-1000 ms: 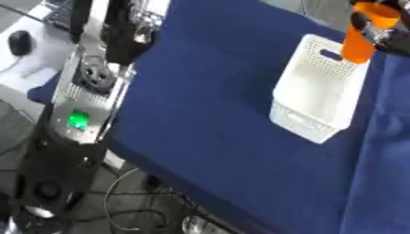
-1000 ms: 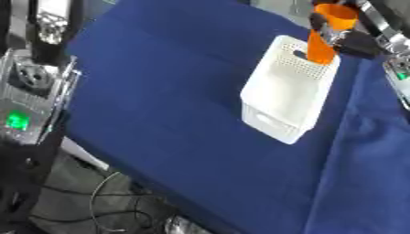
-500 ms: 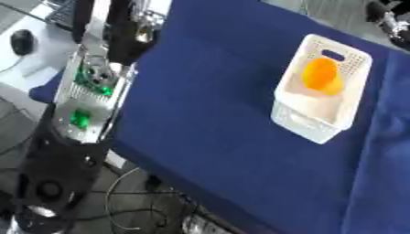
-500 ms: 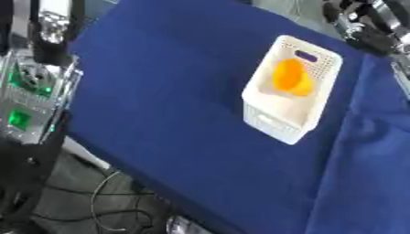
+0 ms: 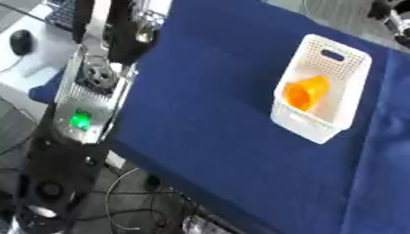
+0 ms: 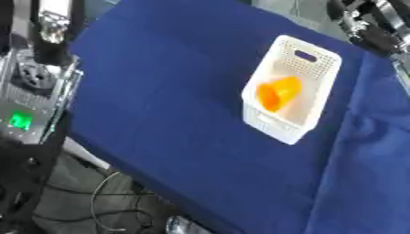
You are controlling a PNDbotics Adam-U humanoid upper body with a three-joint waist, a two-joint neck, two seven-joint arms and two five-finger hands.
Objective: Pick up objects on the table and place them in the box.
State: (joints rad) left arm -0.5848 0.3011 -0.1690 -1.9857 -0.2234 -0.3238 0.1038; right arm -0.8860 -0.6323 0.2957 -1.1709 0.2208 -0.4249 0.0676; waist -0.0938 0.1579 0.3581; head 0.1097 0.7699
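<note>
At your nine o'clock your own left arm (image 5: 84, 103) with a green light stands off the blue table (image 5: 208, 91). Toward two o'clock sits the white perforated box (image 5: 324, 93), and the orange cup-shaped object (image 5: 304, 93) lies inside it on its side. At one o'clock your right hand (image 6: 370, 25) hovers beyond the box; whether its fingers are curled, you cannot tell.
</note>
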